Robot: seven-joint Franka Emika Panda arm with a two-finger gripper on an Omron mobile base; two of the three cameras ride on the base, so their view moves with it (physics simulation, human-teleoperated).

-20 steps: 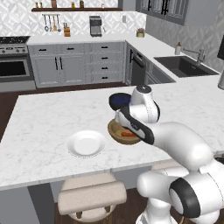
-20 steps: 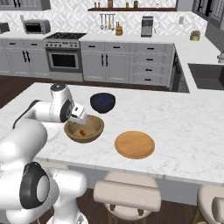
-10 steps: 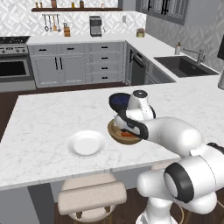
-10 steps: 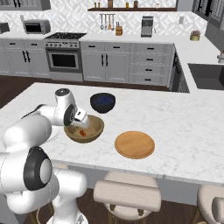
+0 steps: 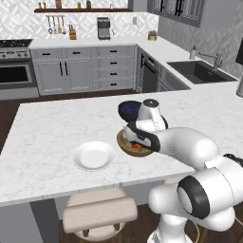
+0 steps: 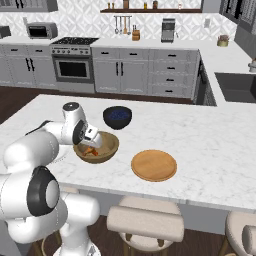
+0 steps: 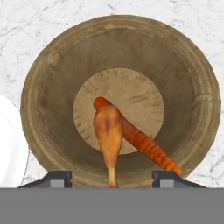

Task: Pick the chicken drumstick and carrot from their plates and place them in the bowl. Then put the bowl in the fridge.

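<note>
Bowl (image 7: 192, 87) holds drumstick (image 7: 108, 131) lying across carrot (image 7: 146, 146)

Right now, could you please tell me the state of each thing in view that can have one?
hand: open, above the bowl, holding nothing.
bowl: upright on the counter, holding both foods.
chicken drumstick: lying in the bowl, across the carrot.
carrot: lying in the bowl, under the drumstick.
white plate: empty.
wooden plate: empty.
dark blue bowl: upright on the counter.
</note>
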